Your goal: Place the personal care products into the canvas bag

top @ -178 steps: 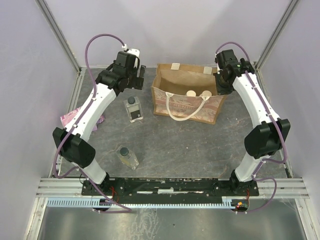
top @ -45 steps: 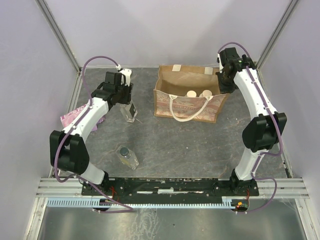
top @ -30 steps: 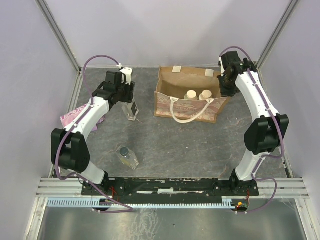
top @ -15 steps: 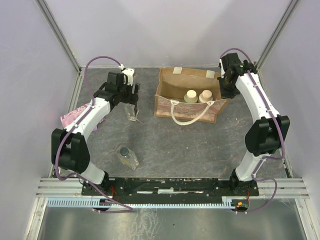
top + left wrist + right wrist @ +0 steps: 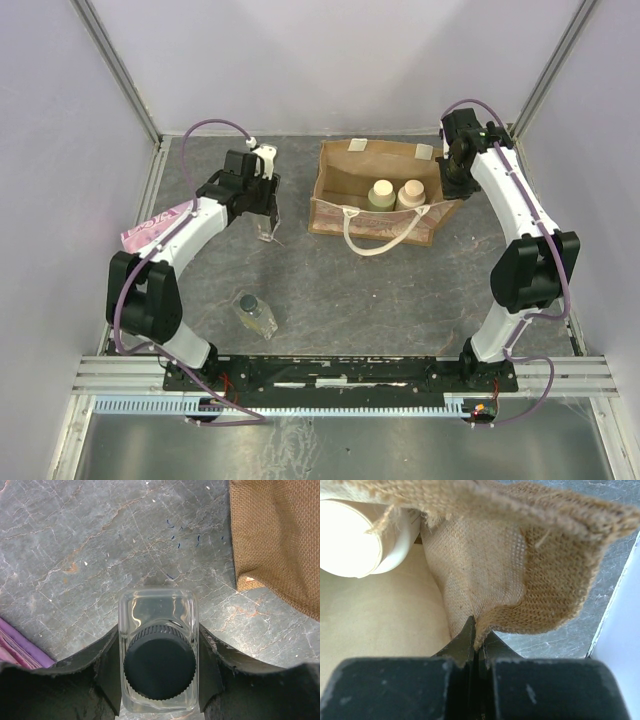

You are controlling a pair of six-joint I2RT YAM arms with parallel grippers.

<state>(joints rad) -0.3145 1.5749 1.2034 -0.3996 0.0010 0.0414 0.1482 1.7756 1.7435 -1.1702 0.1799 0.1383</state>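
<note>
Here, the left gripper (image 5: 159, 646) is closed on a clear squarish bottle (image 5: 158, 609), one black finger (image 5: 111, 652) pressed against each glass side. The bottle stands upright under its ribbed dark cap (image 5: 159, 668). Its base is hidden, so whether it rests on the grey marbled table (image 5: 75, 540) cannot be told. In the overhead view this gripper (image 5: 266, 214) sits left of centre in the upper half of the frame. The left arm bends up from the lower left and reaches toward the middle, pointing down at a slant.

The right gripper (image 5: 476, 647) has its jaws fully together, pinching a fold of the canvas bag (image 5: 535, 595) at its rim. Overhead, it (image 5: 452, 183) holds the bag's corner at the upper right, with the right arm stretched up along the right side.

The bag (image 5: 327, 212) stands open in the upper middle of the frame. A cream looped handle (image 5: 380, 246) hangs over its pinkish front. Inside stand a pale yellow-green bottle (image 5: 381, 194) and a cream cylindrical bottle (image 5: 410, 194), side by side.

A second clear bottle (image 5: 256, 314) stands on the table in the lower left of the frame, well apart from the bag. A flat pink packet (image 5: 150, 224) at the left edge is partly covered by the left arm. In the right wrist view one pale bottle is washed out by glare.
</note>
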